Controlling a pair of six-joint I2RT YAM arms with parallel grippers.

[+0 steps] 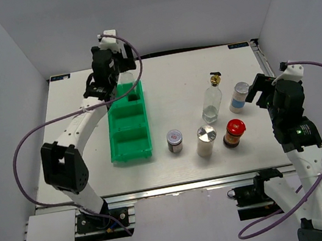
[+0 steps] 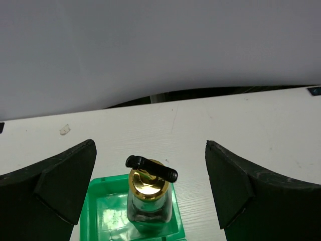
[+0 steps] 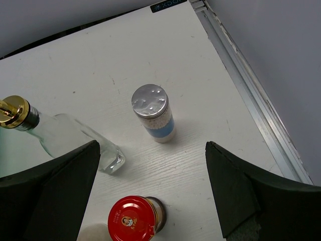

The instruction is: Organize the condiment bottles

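One glass bottle (image 2: 149,201) stood in the green bin's (image 1: 130,139) far compartment, the left gripper (image 2: 150,150) spread wide above it. Five more — second glass bottle (image 1: 212,101), blue-labelled jar (image 1: 239,96), dark jar (image 1: 175,141), white shaker (image 1: 206,140), red-lidded jar (image 1: 235,133) — stood toward the table's (image 1: 172,75) right edge, the right gripper (image 3: 151,145) spread near the blue-labelled jar.
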